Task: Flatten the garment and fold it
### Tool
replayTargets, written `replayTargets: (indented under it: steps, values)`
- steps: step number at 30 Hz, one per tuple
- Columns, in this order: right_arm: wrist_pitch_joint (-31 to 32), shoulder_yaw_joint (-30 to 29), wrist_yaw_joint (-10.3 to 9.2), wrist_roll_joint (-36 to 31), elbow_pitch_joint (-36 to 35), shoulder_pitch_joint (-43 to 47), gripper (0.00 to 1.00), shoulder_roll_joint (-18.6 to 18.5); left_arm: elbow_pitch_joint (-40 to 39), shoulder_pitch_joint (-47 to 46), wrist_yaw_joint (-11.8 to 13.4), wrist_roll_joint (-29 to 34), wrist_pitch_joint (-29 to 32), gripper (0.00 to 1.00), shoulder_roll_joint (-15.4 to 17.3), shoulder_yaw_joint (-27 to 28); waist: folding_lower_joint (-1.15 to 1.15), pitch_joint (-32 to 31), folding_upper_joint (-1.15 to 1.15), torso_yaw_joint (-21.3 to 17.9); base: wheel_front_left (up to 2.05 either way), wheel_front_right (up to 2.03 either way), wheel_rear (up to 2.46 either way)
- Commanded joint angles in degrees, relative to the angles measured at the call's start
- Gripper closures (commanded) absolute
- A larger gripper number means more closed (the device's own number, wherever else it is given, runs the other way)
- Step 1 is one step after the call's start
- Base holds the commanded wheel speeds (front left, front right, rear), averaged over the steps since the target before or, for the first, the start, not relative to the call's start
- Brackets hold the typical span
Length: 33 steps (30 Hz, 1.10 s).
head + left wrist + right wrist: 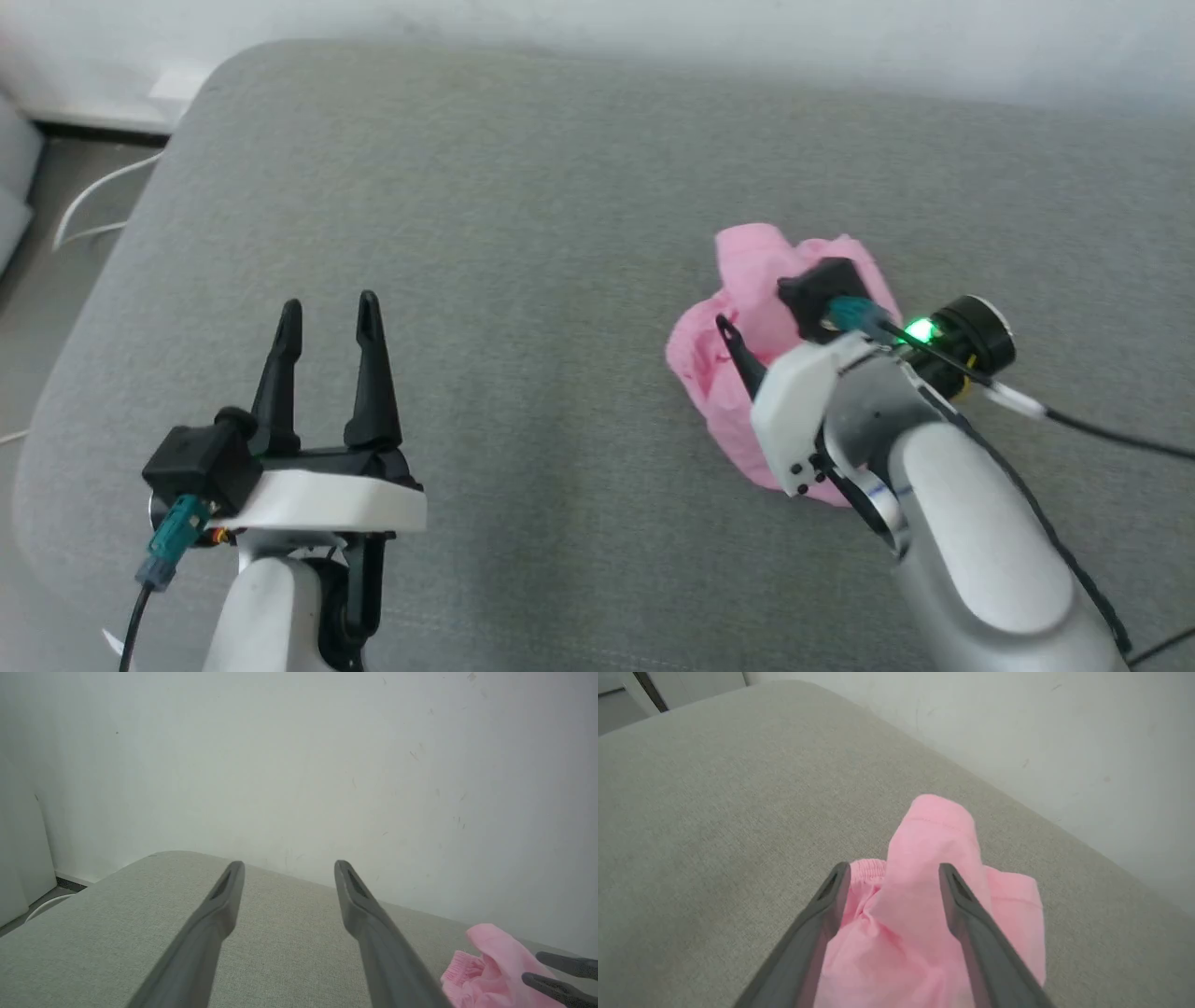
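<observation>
The garment [747,280] lies crumpled in a light-pink heap on the grey cushion [523,233], right of the middle. Its gathered waistband [866,865] shows at the heap's left side, and one folded part stands up [936,821]. My right gripper [761,313] hangs over the heap, open, its two fingers straddling the raised fold [894,868]; whether they touch the cloth I cannot tell. My left gripper [329,313] stands open at the lower left, well apart from the garment [495,961], with nothing between its fingers [289,865].
The grey cushion curves down at its left edge [112,308], with floor and a white cable [93,201] beyond. A white wall [299,765] runs close behind its far edge. A dark cable [1111,434] trails from my right wrist.
</observation>
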Motion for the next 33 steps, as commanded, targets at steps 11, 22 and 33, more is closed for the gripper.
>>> replayTargets:
  steps: [11, 22, 33]
  values:
    - [12.3, 1.1, -0.08, -10.2, 9.0, -7.6, 1.00, -3.3, -1.4, 1.2, 2.1, -4.1, -0.3, 0.00, -0.3, -3.2, 0.00, 1.8, 0.00, 5.2, 0.00, 0.00, 0.00]
    - [4.4, -13.9, -0.08, -5.2, 3.8, -3.2, 1.00, -0.8, -0.5, 2.6, 1.8, -3.8, -0.3, 0.00, -0.3, -3.2, 0.00, -1.1, 0.00, 2.0, 0.00, 0.00, 0.00]
    - [0.2, -37.8, -0.08, 3.0, -0.8, 11.1, 0.38, 0.1, 0.0, 3.3, 0.6, -2.4, -0.3, 0.00, -0.3, -2.2, 0.00, -2.3, 0.00, -3.0, 0.00, 0.00, 0.00]
